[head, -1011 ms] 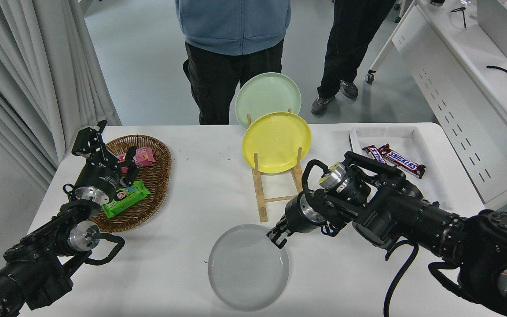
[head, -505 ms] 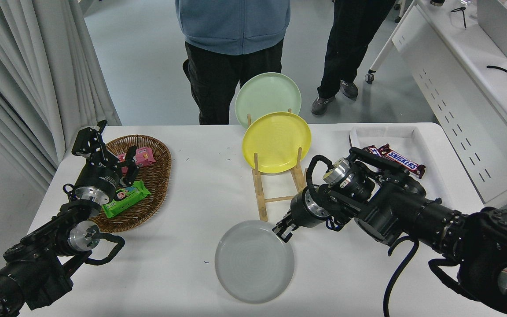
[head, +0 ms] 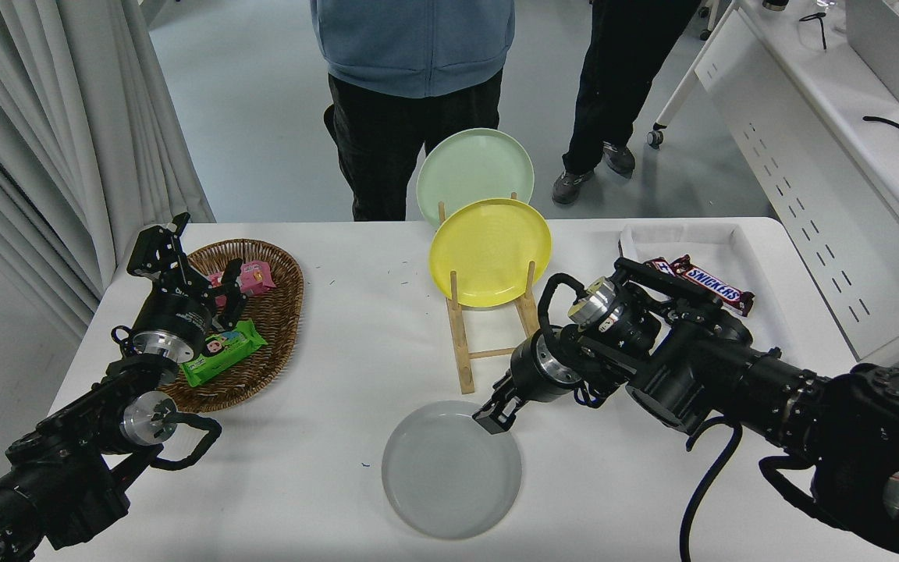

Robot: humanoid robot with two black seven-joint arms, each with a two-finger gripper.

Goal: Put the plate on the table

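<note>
A: Item one, the task piece?

B: The grey plate (head: 451, 470), round, matte, shallow rim. It lies flat on the white table (head: 356, 336) near its front edge, in front of the wooden rack (head: 488, 328).

A: And the working tool?

B: The right gripper (head: 494, 416), black, on an arm coming in from the lower right. Its fingertips sit at the plate's far right rim, pinched close over the edge. Whether they actually clamp the rim I cannot tell; the tips overlap it from above.

A: The other arm?

B: The left gripper (head: 184, 277), parked at the lower left, over the left side of the wicker basket (head: 278, 312). Fingers spread apart, holding nothing.

A: Basket contents?

B: One green packet (head: 223, 347) at the front rim, one pink packet (head: 250, 279) further back, partly behind the gripper.

A: The rack?

B: Two plates standing on edge: a yellow plate (head: 490, 251) in the nearer slot, a pale green plate (head: 474, 173) behind it. The front slots are bare pegs.

A: Right side of the table?

B: A white tray (head: 738, 242) holding chocolate bars (head: 711, 285), partly hidden by the right arm.

A: Beyond the table?

B: Two people at the far side, one in a blue top (head: 414, 43), one in dark trousers (head: 621, 78). A white perforated desk (head: 808, 179) with a laptop (head: 898, 55) stands to the right.
</note>
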